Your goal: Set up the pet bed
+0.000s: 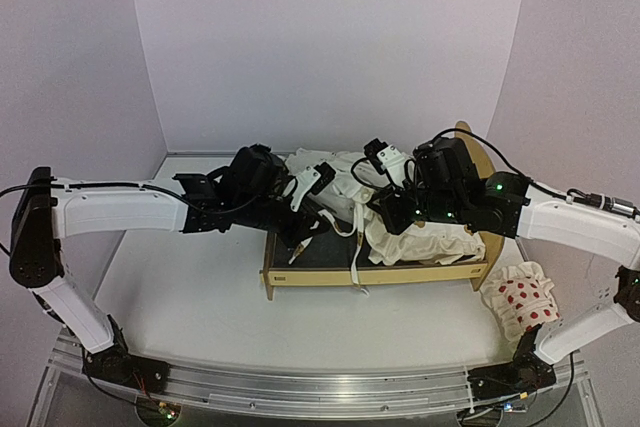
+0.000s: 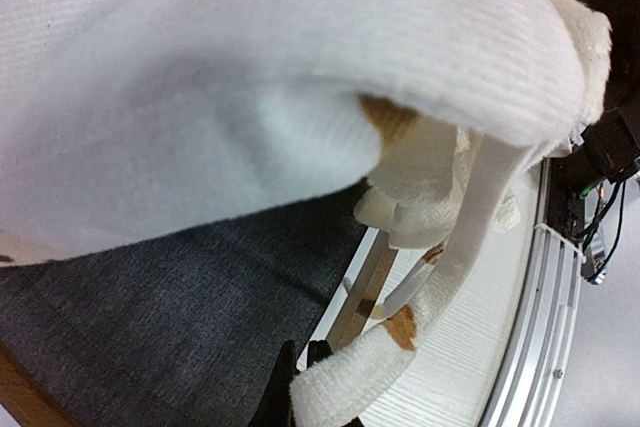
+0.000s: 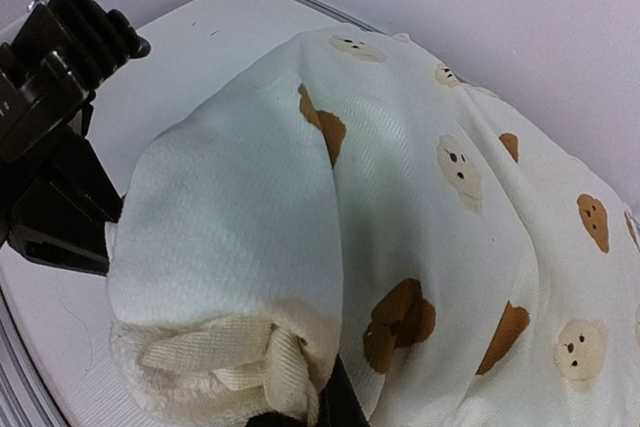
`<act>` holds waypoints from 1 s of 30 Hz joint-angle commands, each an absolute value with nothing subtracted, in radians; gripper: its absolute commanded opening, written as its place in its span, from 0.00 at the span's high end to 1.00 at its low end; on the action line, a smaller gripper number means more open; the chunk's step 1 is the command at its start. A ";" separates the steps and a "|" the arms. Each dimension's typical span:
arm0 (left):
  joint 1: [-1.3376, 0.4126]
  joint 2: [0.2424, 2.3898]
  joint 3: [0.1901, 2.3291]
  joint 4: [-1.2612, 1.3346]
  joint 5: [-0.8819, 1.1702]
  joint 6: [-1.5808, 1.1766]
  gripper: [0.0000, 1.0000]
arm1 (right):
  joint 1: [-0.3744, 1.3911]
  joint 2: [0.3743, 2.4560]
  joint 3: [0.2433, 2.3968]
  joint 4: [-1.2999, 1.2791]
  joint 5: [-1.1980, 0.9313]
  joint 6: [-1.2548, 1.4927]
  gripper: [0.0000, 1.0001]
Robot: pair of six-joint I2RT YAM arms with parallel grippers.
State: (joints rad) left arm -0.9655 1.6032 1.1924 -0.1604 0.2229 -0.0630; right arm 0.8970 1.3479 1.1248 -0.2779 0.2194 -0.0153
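Note:
The pet bed is a light plywood frame in the middle of the table, headboard to the right, with its dark grey felt base showing at the left end. A cream bear-print cushion hangs over the bed, bunched and partly lifted. My left gripper is shut on one of the cushion's ties, above the felt base and front rail. My right gripper is shut on a folded edge of the cushion; its fingers barely show under the cloth.
A small white red-dotted pillow lies on the table right of the bed, beside the right arm. Cushion ties dangle over the front rail. The aluminium base rail runs along the near edge. The left arm's black wrist is close to the right gripper.

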 commanded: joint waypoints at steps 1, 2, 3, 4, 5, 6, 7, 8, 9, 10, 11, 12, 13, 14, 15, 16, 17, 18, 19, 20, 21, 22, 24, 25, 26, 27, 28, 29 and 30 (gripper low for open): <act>-0.975 1.623 1.175 -0.033 0.190 -0.159 1.00 | 0.893 1.322 1.132 -0.275 0.215 0.027 1.00; -0.977 1.627 1.170 -0.024 0.184 -0.174 1.00 | 0.893 1.322 1.131 -0.275 0.217 0.028 1.00; -0.980 1.630 1.163 -0.013 0.178 -0.183 1.00 | 0.893 1.322 1.130 -0.275 0.218 0.029 1.00; -0.985 1.635 1.158 -0.006 0.169 -0.192 1.00 | 0.893 1.321 1.129 -0.275 0.218 0.029 1.00; -0.989 1.639 1.151 0.012 0.160 -0.201 1.00 | 0.893 1.321 1.128 -0.275 0.217 0.030 1.00; -0.992 1.643 1.144 0.029 0.153 -0.207 1.00 | 0.893 1.321 1.127 -0.275 0.216 0.031 1.00; -0.995 1.648 1.136 0.043 0.147 -0.215 1.00 | 0.893 1.323 1.126 -0.275 0.216 0.033 1.00; -0.997 1.652 1.131 0.053 0.137 -0.224 1.00 | 0.893 1.324 1.126 -0.275 0.214 0.034 1.00; -0.999 1.655 1.124 0.068 0.128 -0.229 1.00 | 0.893 1.327 1.126 -0.275 0.212 0.035 1.00; -1.001 1.659 1.117 0.079 0.122 -0.236 1.00 | 0.893 1.330 1.126 -0.274 0.211 0.036 1.00; -1.002 1.660 1.112 0.088 0.114 -0.245 1.00 | 0.893 1.332 1.127 -0.274 0.208 0.038 1.00; -1.002 1.661 1.106 0.100 0.107 -0.257 1.00 | 0.893 1.334 1.127 -0.274 0.206 0.039 1.00; -1.002 1.664 1.101 0.107 0.101 -0.268 1.00 | 0.893 1.336 1.127 -0.275 0.204 0.040 1.00; -1.002 1.668 1.099 0.109 0.092 -0.279 1.00 | 0.893 1.336 1.127 -0.275 0.205 0.040 1.00; -1.002 1.670 1.097 0.112 0.086 -0.292 1.00 | 0.893 1.336 1.127 -0.275 0.207 0.040 1.00; -1.002 1.671 1.089 0.118 0.085 -0.305 1.00 | 0.892 1.336 1.127 -0.275 0.209 0.039 1.00; -1.002 1.673 1.079 0.126 0.084 -0.320 1.00 | 0.893 1.336 1.127 -0.275 0.211 0.038 1.00; -1.003 1.672 1.071 0.139 0.087 -0.333 1.00 | 0.893 1.336 1.127 -0.275 0.211 0.038 1.00; -1.004 1.671 1.063 0.151 0.090 -0.343 1.00 | 0.893 1.336 1.127 -0.275 0.211 0.038 1.00; -1.004 1.671 1.054 0.159 0.090 -0.350 1.00 | 0.893 1.337 1.127 -0.275 0.210 0.038 1.00; -1.005 1.671 1.048 0.163 0.086 -0.359 1.00 | 0.893 1.338 1.127 -0.275 0.209 0.039 1.00; -1.005 1.671 1.044 0.164 0.082 -0.369 1.00 | 0.893 1.339 1.127 -0.275 0.209 0.039 1.00; -1.005 1.668 1.039 0.163 0.074 -0.392 1.00 | 0.893 1.341 1.127 -0.275 0.205 0.040 1.00; -1.005 1.668 1.035 0.161 0.071 -0.408 1.00 | 0.893 1.341 1.127 -0.275 0.204 0.040 1.00; -1.005 1.666 1.030 0.161 0.067 -0.423 1.00 | 0.892 1.342 1.127 -0.275 0.205 0.041 1.00; -1.005 1.666 1.026 0.163 0.066 -0.435 1.00 | 0.893 1.342 1.127 -0.275 0.204 0.042 1.00; -1.005 1.667 1.021 0.164 0.065 -0.449 1.00 | 0.893 1.342 1.127 -0.275 0.203 0.044 1.00; -1.005 1.669 1.016 0.166 0.063 -0.460 1.00 | 0.893 1.343 1.127 -0.275 0.201 0.045 1.00; -1.005 1.671 1.012 0.168 0.062 -0.468 1.00 | 0.893 1.344 1.127 -0.275 0.200 0.046 1.00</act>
